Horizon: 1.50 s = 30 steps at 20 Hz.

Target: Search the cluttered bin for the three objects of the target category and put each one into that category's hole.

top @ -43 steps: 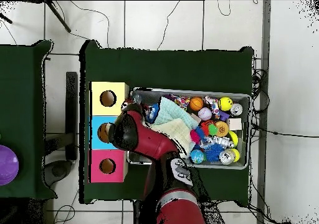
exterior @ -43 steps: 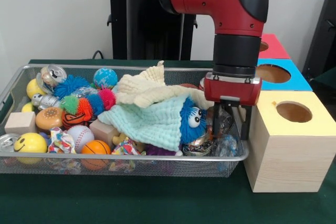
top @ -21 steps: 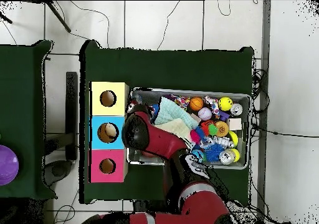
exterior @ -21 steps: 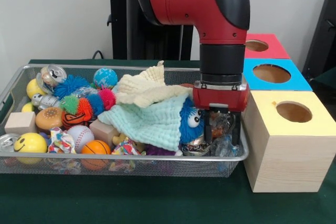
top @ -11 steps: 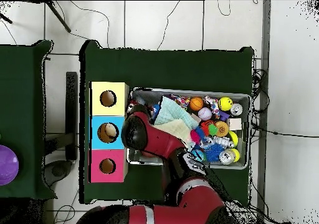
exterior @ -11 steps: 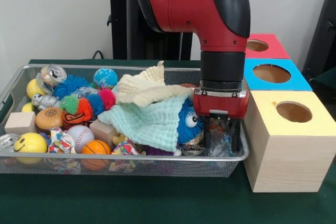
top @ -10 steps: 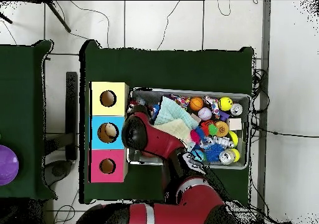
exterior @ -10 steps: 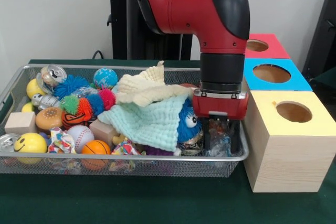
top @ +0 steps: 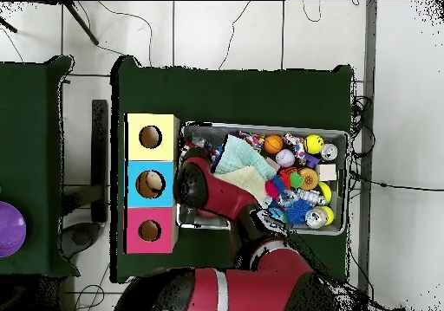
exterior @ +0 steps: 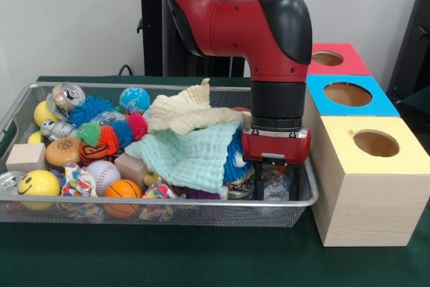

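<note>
The silver wire-mesh bin (exterior: 168,201) is full of toys and cloths; in the overhead view its rim (top: 260,126) shows to the right of the boxes. My gripper (exterior: 275,189) is down inside the bin's right end, next to the yellow-topped box (exterior: 373,166). Its fingers (exterior: 259,186) stand apart on either side of a crumpled clear plastic piece (exterior: 275,181). A blue fuzzy toy (exterior: 235,160) lies just left of the gripper, half under a mint cloth (exterior: 188,156). In the overhead view the arm (top: 198,186) hides the gripper.
A blue-topped box (exterior: 349,92) and a red-topped box (exterior: 332,58) stand behind the yellow one, each with a round hole. A cream cloth (exterior: 185,115), a smiley ball (exterior: 39,183), a baseball (exterior: 101,171), a wood block (exterior: 25,156) and a can (exterior: 67,94) fill the bin.
The gripper has moved left, away from the yellow box, and lower into the bin. It now covers one of the blue toy's eyes.
</note>
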{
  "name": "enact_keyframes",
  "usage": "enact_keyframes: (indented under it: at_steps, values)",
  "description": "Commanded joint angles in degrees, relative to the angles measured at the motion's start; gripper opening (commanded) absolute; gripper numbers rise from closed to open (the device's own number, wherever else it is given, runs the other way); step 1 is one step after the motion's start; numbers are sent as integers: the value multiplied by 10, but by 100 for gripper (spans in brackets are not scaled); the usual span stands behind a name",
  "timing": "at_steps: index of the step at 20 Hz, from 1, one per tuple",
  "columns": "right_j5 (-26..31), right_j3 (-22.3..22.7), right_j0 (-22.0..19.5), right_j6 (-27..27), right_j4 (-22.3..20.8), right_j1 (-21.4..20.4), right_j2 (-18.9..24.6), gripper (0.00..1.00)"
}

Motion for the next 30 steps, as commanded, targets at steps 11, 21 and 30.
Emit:
enact_keyframes:
  at_steps: [11,21,30]
  values:
    - [58,48,-73,114,-69,-32,87,100]
    - [90,98,-115,101,-103,-83,108,100]
    - [63,9,-64,91,-70,-16,62,100]
